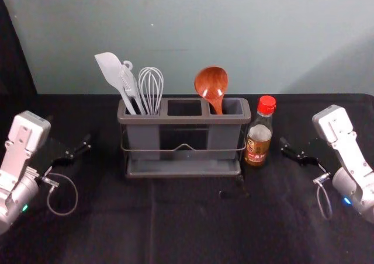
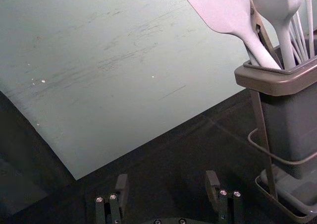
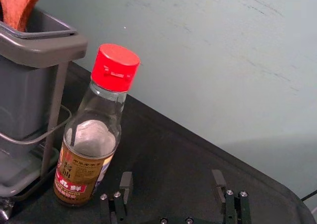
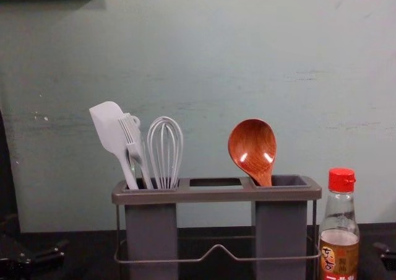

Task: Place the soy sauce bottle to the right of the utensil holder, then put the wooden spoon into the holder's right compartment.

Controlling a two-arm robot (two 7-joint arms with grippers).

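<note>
Standing right of holder (image 1: 184, 120): bottle (image 1: 258, 140). Spoon (image 1: 211, 83) in right compartment (image 4: 288, 181). Looks complete. Left gripper (image 2: 166, 183), right gripper (image 3: 172, 176) wide, either side.

The wooden spoon (image 4: 252, 147) has its lower handle hidden inside the right compartment (image 4: 281, 236) — and the chest view's bottom edge cuts off the soy sauce bottle (image 4: 339, 240).

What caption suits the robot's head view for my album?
Utensil holder with wooden spoon in its right compartment, soy sauce bottle standing to the right, left arm and right arm flanking both.
</note>
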